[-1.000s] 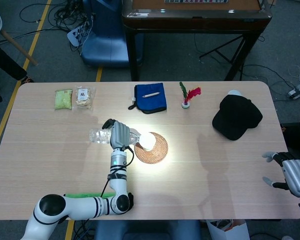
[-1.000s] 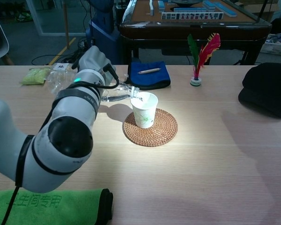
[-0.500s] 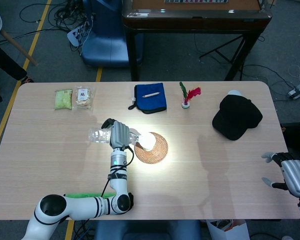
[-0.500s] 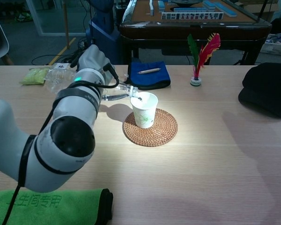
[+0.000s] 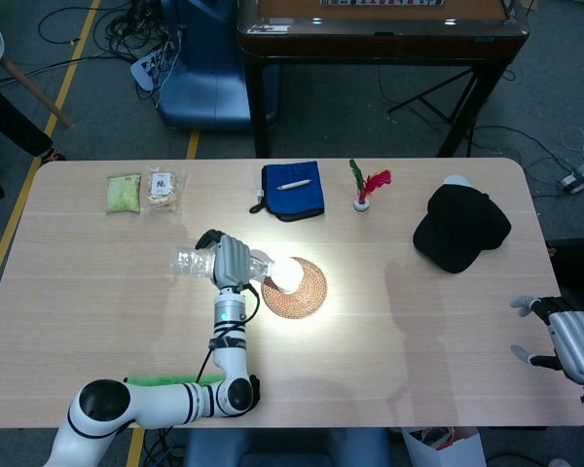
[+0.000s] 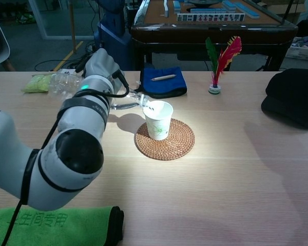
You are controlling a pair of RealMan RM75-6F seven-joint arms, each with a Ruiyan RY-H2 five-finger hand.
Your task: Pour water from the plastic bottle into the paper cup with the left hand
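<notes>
- The left hand (image 5: 230,262) grips the plastic bottle (image 5: 197,263) around its body, fingers wrapped about it; the bottle lies tipped near level at centre-left of the head view, neck toward the paper cup (image 5: 285,274), base toward the left edge of the frame.
- In the chest view the bottle mouth sits at the cup's upper-left rim; the paper cup (image 6: 158,119) stands upright on a round woven coaster (image 6: 165,139) just left of frame centre; the pour looks to be in progress, judging by that pose.
- Judged still to do: finish the pour, bring the bottle upright, and set it down.
- The right hand (image 5: 568,345) shows only at the lower right edge of the head view, fingers spread and holding nothing, well apart from the cup; the chest view does not show it.
- Hard to make out: no stream of water can be seen, and the water level in either bottle or cup cannot be told; a bright glare washes out the cup in the head view.
- In the chest view the left forearm fills the lower left and covers much of the bottle and most of the fingers; whether the bottle mouth touches the rim cannot be told; a green cloth (image 6: 56,223) is cut off by the bottom edge.
</notes>
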